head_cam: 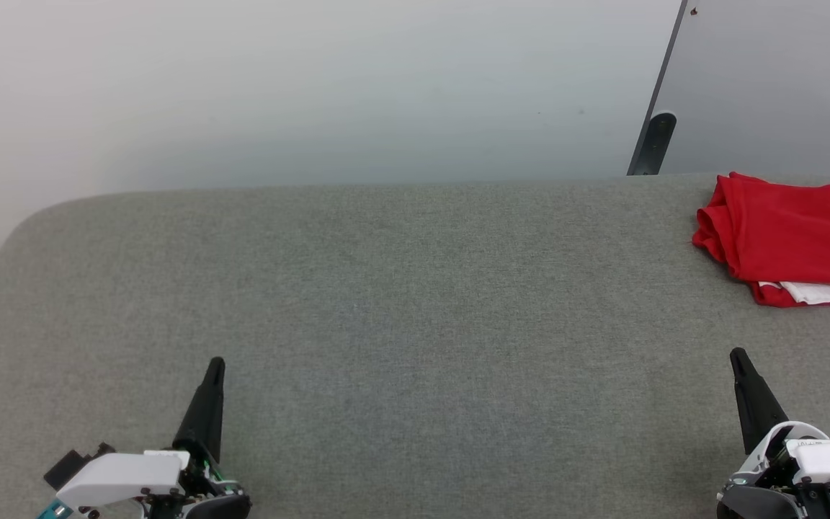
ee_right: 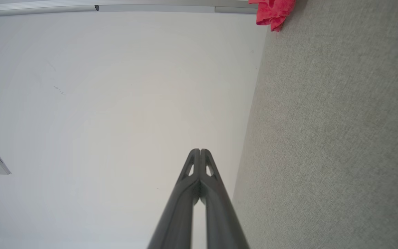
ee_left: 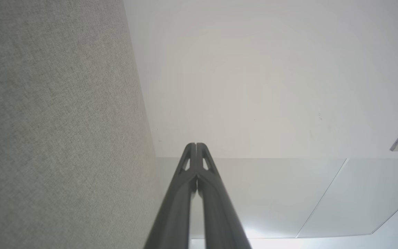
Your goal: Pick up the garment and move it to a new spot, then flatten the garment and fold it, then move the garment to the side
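The garment (head_cam: 793, 234) lies folded at the far right of the grey fabric surface (head_cam: 415, 303), red with a strip of white showing under its near edge; the frame's right border cuts it off. A corner of it also shows in the right wrist view, garment (ee_right: 272, 12). My left gripper (head_cam: 216, 362) is raised at the near left, shut and empty, its tips pressed together, left gripper (ee_left: 196, 144). Well short of the garment at the near right, my right gripper (head_cam: 736, 354) is likewise shut on nothing, right gripper (ee_right: 200, 150).
A white wall rises behind the surface's rounded far edge (head_cam: 314, 189). At the back right stands a grey panel (head_cam: 768, 86) with a dark bracket (head_cam: 654, 143) at its foot.
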You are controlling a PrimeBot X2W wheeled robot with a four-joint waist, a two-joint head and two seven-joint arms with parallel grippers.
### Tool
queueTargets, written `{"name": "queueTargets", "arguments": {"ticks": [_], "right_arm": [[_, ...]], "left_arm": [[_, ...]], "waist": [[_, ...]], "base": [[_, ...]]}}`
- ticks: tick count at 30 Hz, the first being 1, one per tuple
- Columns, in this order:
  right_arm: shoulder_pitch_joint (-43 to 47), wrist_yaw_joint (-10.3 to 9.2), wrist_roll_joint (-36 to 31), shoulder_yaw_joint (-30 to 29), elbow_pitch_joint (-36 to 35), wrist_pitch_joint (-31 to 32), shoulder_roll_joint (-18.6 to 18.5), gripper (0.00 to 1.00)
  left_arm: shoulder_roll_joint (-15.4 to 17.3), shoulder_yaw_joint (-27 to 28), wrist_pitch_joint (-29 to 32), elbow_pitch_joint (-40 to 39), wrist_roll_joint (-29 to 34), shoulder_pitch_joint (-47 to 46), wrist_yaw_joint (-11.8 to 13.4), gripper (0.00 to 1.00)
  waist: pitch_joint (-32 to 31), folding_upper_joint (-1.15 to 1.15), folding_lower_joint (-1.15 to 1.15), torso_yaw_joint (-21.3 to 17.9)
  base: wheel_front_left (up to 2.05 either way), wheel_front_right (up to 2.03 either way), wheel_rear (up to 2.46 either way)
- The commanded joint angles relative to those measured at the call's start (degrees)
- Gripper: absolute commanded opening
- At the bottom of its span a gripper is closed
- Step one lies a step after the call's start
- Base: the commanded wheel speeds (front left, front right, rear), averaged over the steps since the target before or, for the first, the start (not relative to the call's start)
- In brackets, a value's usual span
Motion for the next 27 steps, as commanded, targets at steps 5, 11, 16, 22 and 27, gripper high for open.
{"name": "queueTargets", "arguments": {"ticks": [5, 11, 16, 22, 27], "right_arm": [[-0.1, 0.02, 0.2, 0.0, -0.1, 0.1, 0.2, 0.0], [-0.1, 0.03, 0.2, 0.0, -0.1, 0.1, 0.2, 0.0], [-0.1, 0.03, 0.2, 0.0, -0.1, 0.1, 0.2, 0.0], [-0.1, 0.03, 0.2, 0.0, -0.1, 0.1, 0.2, 0.0], [-0.1, 0.03, 0.2, 0.0, -0.1, 0.1, 0.2, 0.0]], "left_arm": [[0.0, 0.2, 0.2, 0.1, -0.1, -0.6, -0.2, 0.0], [0.0, 0.2, 0.2, 0.1, -0.1, -0.6, -0.2, 0.0], [0.0, 0.2, 0.2, 0.1, -0.1, -0.6, -0.2, 0.0], [0.0, 0.2, 0.2, 0.1, -0.1, -0.6, -0.2, 0.0], [0.0, 0.2, 0.2, 0.1, -0.1, -0.6, -0.2, 0.0]], "waist": [[0.0, 0.0, 0.0, 0.0], [0.0, 0.0, 0.0, 0.0], [0.0, 0.0, 0.0, 0.0], [0.0, 0.0, 0.0, 0.0], [0.0, 0.0, 0.0, 0.0]], "base": [[0.0, 0.0, 0.0], [0.0, 0.0, 0.0], [0.0, 0.0, 0.0], [0.0, 0.0, 0.0], [0.0, 0.0, 0.0]]}}
